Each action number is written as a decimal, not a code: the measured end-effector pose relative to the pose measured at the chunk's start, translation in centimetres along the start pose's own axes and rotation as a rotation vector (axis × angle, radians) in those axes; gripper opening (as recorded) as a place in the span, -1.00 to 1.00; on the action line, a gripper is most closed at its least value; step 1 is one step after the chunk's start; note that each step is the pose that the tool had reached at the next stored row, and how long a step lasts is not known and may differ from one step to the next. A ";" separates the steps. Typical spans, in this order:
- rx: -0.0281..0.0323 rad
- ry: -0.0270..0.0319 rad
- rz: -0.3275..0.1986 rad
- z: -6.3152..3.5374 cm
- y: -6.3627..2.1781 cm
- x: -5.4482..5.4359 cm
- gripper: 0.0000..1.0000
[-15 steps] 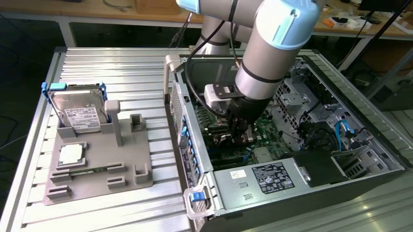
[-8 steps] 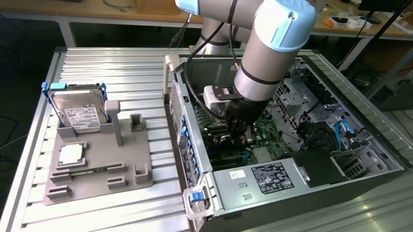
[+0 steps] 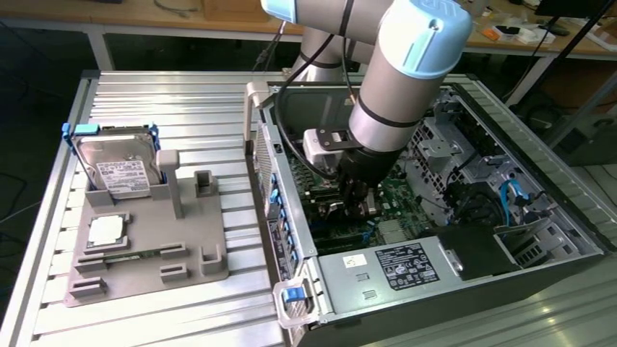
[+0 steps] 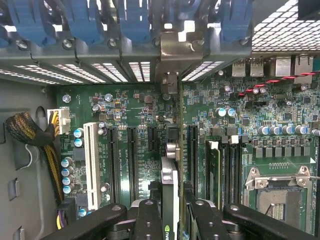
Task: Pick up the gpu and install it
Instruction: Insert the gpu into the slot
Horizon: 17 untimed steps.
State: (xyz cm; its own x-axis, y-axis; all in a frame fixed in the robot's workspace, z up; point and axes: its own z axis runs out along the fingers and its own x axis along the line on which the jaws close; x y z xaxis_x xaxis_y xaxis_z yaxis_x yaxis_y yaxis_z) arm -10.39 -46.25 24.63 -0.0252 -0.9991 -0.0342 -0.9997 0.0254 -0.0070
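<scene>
The gpu is seen edge-on as a thin card with a silvery edge, standing upright over the green motherboard. My gripper is shut on the gpu, with one black finger on each side of the card. The card lines up with a dark expansion slot between the other slots, and its metal bracket reaches the rear slot opening of the case. In the exterior view my gripper is lowered inside the open computer case, close to the motherboard.
On the grey holder plate at the exterior view's left stand a silver hard drive and a square processor chip. The case holds a power supply, an empty CPU socket, a white slot, blue latches and a cable bundle.
</scene>
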 end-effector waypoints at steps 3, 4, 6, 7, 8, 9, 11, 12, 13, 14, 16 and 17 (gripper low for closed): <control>0.0015 0.0004 0.000 -0.03 0.02 0.0 -0.46; 0.0020 0.0004 0.000 -0.04 0.03 0.0 -0.46; 0.0030 0.0004 0.000 -0.04 0.05 0.0 -0.46; 0.0034 0.0004 0.000 -0.04 0.06 0.0 -0.46; 0.0037 0.0005 0.000 -0.04 0.06 0.0 -0.46; 0.0037 0.0004 0.000 -0.04 0.07 0.0 -0.46; 0.0037 0.0005 0.000 -0.05 0.07 0.0 -0.46; 0.0037 0.0005 0.000 -0.05 0.07 0.0 -0.46; 0.0037 0.0005 0.000 -0.05 0.07 0.0 -0.46; 0.0037 0.0005 0.000 -0.05 0.07 0.0 -0.46; 0.0037 0.0005 0.000 -0.05 0.07 0.0 -0.46; 0.0037 0.0006 0.000 -0.05 0.07 0.0 -0.46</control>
State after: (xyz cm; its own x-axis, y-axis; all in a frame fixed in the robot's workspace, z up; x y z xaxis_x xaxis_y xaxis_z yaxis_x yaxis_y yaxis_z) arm -10.46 -46.26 24.68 -0.0250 -0.9991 -0.0336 -0.9996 0.0254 -0.0107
